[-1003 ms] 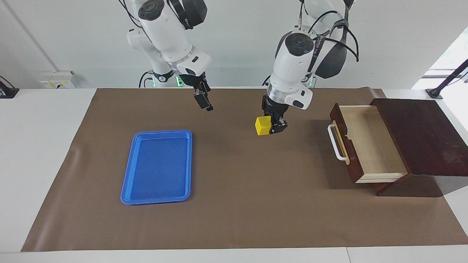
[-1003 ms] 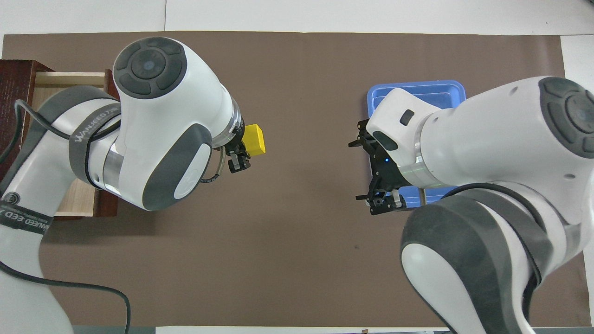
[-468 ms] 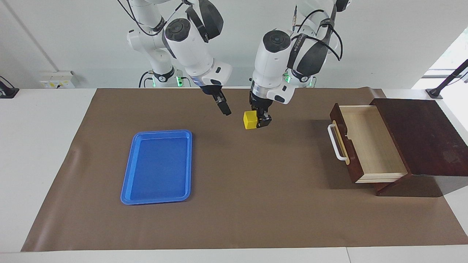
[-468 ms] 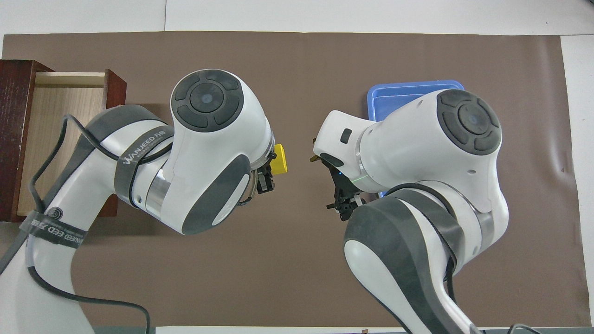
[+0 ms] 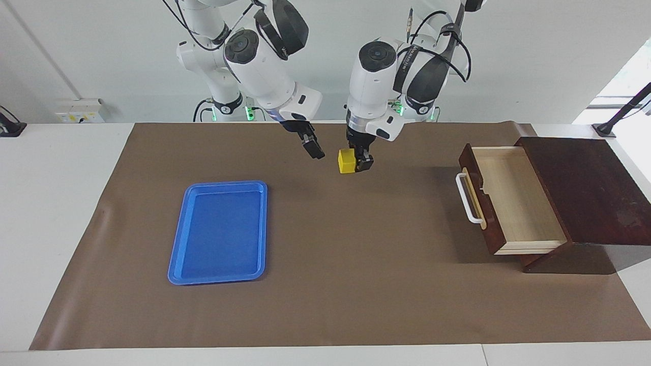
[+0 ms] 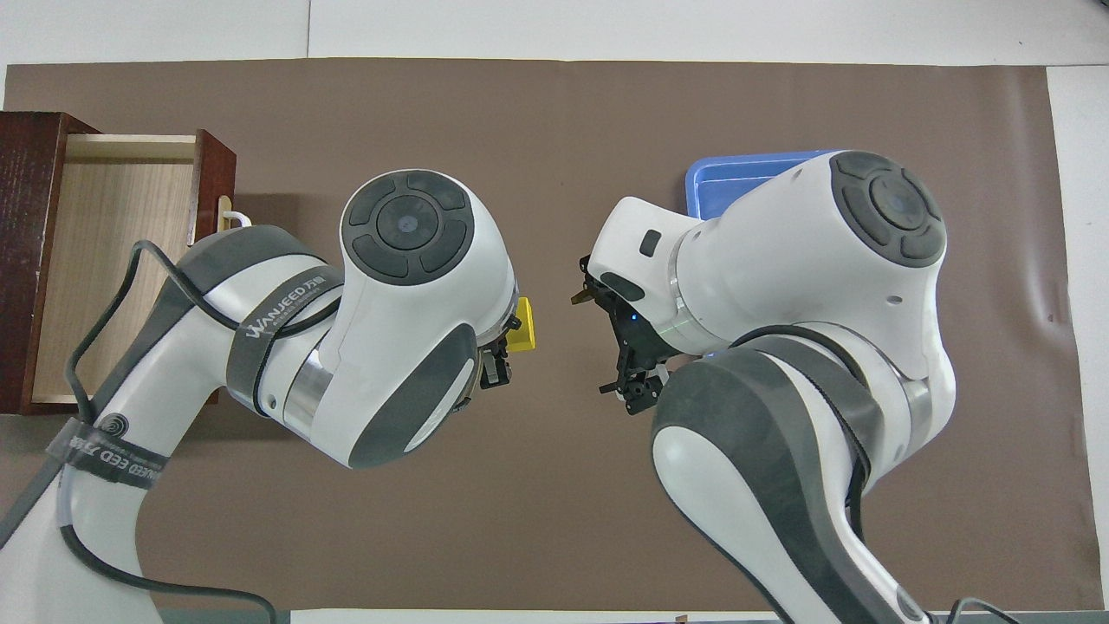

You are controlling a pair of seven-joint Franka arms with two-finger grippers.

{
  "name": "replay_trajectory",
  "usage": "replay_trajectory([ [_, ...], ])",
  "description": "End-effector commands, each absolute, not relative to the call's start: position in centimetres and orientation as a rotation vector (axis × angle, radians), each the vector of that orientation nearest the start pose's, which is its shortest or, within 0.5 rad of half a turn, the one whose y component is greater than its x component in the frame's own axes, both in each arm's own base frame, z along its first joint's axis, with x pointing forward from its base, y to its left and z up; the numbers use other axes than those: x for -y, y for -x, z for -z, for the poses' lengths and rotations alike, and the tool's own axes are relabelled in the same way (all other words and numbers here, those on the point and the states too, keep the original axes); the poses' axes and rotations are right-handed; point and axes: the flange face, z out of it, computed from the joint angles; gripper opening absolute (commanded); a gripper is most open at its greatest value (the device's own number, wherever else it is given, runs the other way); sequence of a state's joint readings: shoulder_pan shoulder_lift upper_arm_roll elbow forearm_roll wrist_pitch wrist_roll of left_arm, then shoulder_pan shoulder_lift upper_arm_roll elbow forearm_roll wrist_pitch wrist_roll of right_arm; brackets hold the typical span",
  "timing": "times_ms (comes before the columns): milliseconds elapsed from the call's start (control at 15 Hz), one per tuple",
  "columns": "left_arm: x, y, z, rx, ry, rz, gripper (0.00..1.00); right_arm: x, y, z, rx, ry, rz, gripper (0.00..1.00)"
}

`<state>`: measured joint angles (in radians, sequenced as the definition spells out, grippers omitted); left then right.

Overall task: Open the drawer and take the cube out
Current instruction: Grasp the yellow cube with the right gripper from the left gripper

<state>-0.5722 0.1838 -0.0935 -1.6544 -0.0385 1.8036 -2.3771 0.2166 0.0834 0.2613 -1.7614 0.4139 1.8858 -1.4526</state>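
Both grippers drew together over mat middle | left gripper [image 5: 354, 166] clamped on cube [image 5: 347, 161], aloft | right gripper [image 5: 316, 151] spread wide, empty, just beside cube | drawer [image 5: 508, 198] open, well apart toward left arm's end

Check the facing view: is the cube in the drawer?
No, the cube hangs in the left gripper over the mat, and the open drawer shows only bare wood.

- The left gripper [image 5: 356, 163] hung over the brown mat [image 5: 356, 284], clamped on the yellow cube [image 5: 347, 161].
- The right gripper [image 5: 316, 150] hung just beside it, fingers spread.
- The drawer [image 5: 508, 198] stood pulled out toward the left arm's end.
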Motion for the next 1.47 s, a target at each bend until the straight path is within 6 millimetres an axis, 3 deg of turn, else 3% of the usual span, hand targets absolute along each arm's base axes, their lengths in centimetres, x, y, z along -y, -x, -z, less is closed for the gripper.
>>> replay_trajectory([
  [0, 37.2, -48.0, -50.1, -2.388, -2.067, 0.058, 0.0, -29.8, -52.7, -51.6, -2.701, -2.212, -0.438, 1.0],
  [401, 37.2, -48.0, -50.1, -2.388, -2.067, 0.058, 0.0, -32.4, -53.5, -51.8, -2.663, -2.299, -0.533, 1.0],
  [669, 37.2, -48.0, -50.1, -2.388, -2.067, 0.058, 0.0, -32.9, -54.0, -51.6, -2.626, -2.332, -0.546, 1.0],
  [802, 37.3, -48.0, -50.1, -2.387, -2.066, 0.058, 0.0, -35.0, -53.6, -51.1, -2.607, -2.342, -0.565, 1.0],
  [1070, 37.2, -47.9, -50.0, -2.389, -2.069, 0.056, 0.0, -35.0, -53.9, -51.4, -2.587, -2.324, -0.557, 1.0],
  [1404, 37.2, -48.0, -50.1, -2.386, -2.069, 0.058, 0.0, -35.9, -53.4, -49.9, -2.582, -2.315, -0.547, 1.0],
])
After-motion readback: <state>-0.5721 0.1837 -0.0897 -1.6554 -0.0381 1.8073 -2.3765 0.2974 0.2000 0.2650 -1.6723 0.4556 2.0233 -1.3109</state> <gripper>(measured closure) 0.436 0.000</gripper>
